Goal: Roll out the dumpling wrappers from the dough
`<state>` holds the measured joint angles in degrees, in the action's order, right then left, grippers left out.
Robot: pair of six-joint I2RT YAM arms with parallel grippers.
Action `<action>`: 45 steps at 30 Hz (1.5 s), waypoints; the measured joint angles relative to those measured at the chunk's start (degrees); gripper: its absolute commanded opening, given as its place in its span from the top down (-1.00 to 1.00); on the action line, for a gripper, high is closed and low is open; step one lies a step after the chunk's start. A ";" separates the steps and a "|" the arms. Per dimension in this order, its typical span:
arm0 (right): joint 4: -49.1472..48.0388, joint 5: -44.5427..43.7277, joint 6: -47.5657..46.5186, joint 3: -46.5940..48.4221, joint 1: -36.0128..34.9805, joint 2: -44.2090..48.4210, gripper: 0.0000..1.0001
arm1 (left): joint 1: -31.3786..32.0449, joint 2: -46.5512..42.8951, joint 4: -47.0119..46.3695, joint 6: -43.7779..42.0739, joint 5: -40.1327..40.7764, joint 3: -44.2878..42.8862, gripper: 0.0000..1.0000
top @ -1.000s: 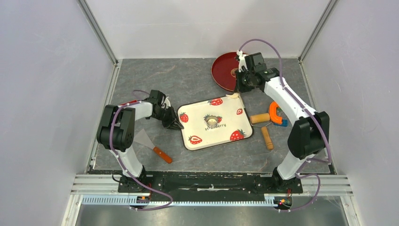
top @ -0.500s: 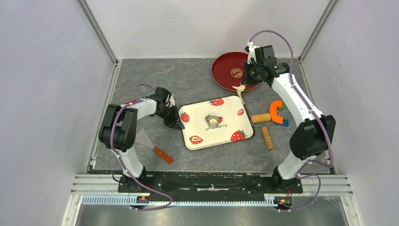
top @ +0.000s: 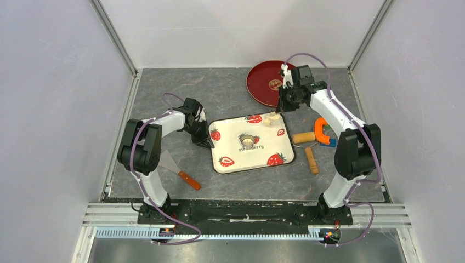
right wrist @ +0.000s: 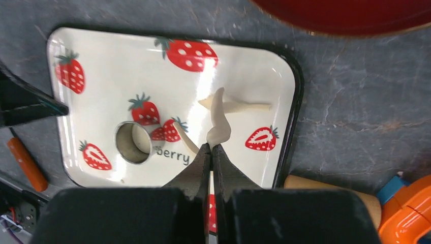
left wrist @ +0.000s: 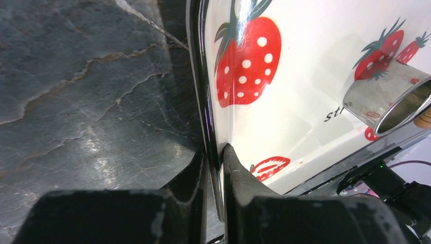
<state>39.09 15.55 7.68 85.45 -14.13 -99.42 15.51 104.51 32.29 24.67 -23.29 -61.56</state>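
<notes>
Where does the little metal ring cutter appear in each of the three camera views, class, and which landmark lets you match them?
Top external: the ring cutter stands near the middle of the strawberry tray.
Left wrist: the ring cutter is at the right edge of the picture, on the strawberry tray.
Right wrist: the ring cutter is left of centre, on the strawberry tray.
Shared landmark: the strawberry tray beneath it.

Mid strawberry tray (top: 241, 160): ring cutter (top: 248, 141); red plate (top: 260, 83) behind, scraper (top: 176, 169) left, prob. rolling pin (top: 303, 137) right.
</notes>
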 measured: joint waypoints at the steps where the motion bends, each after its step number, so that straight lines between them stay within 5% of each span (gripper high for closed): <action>1: -0.48 0.07 -0.02 -1.29 0.00 -0.70 1.00 | 0.00 0.07 0.20 -0.11 0.31 -0.22 0.95; 6: -1.99 -0.20 -0.04 -5.84 0.00 -3.23 0.87 | 0.33 0.24 0.76 -0.55 0.94 -0.72 0.95; 14: -2.60 -1.64 -1.46 -6.80 -0.39 -6.23 -0.17 | 1.42 0.55 2.10 -1.27 2.78 -1.84 0.95; 21: -2.86 -4.98 -2.10 -6.05 -0.74 -6.16 -0.65 | 4.44 1.90 4.50 -2.29 7.54 -5.40 0.95; 36: -4.39 0.76 -1.70 1.25 -1.03 -6.27 -0.86 | 6.34 3.65 6.86 -3.48 10.38 -8.59 0.96; 45: -5.90 -0.83 -2.25 -16.46 -1.46 -2.12 -0.96 | 6.36 4.26 7.72 -3.58 10.32 -9.38 0.95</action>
<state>33.19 14.72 5.43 68.99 -15.59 -101.54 21.87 108.77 40.01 21.08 -12.97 -70.94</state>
